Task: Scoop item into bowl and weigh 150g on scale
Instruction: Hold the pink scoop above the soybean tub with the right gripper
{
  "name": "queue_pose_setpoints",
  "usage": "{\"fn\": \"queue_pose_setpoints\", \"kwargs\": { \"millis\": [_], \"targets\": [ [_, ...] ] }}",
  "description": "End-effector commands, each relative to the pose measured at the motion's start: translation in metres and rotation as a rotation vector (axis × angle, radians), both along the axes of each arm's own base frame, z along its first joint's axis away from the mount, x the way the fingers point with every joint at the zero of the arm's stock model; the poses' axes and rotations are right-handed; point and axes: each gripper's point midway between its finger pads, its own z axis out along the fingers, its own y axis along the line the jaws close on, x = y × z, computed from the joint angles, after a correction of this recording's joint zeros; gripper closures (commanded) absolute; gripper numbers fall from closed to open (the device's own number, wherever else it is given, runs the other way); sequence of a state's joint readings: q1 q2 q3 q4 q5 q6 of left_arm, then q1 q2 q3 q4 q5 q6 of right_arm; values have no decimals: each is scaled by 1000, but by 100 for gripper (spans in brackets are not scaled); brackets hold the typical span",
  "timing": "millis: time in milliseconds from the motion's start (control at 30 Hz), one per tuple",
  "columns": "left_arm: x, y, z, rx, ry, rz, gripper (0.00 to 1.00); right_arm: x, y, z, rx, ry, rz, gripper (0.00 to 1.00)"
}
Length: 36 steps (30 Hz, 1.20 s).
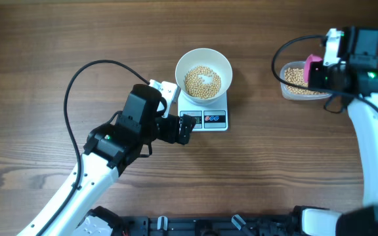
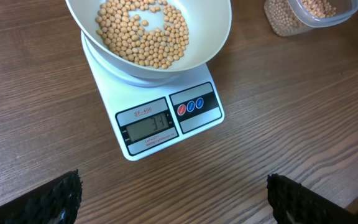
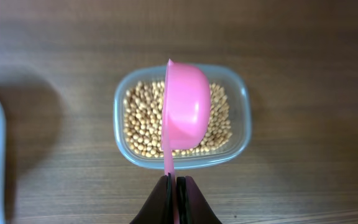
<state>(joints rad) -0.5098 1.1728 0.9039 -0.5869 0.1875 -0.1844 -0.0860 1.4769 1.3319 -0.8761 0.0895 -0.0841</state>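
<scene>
- The wooden table [image 1: 44, 39] is dark brown with a lengthwise grain, and it fills the background of every view.
- A clear plastic tub [image 1: 285, 84], rounded-rectangular, stands on the table's right side, well apart from the centre. Its walls are see-through and its top is open.
- A pink scoop [image 3: 185, 106] hangs over the tub's middle, turned on edge. Its thin handle runs straight back past the tub's near rim. Whether it touches anything inside the tub cannot be told.
</scene>
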Motion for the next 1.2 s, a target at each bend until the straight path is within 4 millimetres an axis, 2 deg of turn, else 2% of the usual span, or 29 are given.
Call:
{"fn": "queue_pose_setpoints", "kwargs": {
  "millis": [0,100,333,433,600,733,1167],
  "targets": [
    [0,0,-1,14,-9,-15,0,2,1,-29,2,85,18,96],
    [0,0,-1,14,-9,-15,0,3,1,-38,4,111,18,96],
    [0,0,-1,14,-9,-15,0,9,-6,-45,-28,114,4,96],
    [0,0,-1,14,-9,-15,0,11,-13,-53,-60,134,-14,96],
    [0,0,-1,14,-9,-15,0,10,-13,-67,-53,178,-16,96],
    [0,0,-1,14,-9,-15,0,8,-12,-68,-42,183,-37,90],
    [0,0,-1,14,-9,-15,0,2,-12,-65,-29,191,-62,90]
  ]
}}
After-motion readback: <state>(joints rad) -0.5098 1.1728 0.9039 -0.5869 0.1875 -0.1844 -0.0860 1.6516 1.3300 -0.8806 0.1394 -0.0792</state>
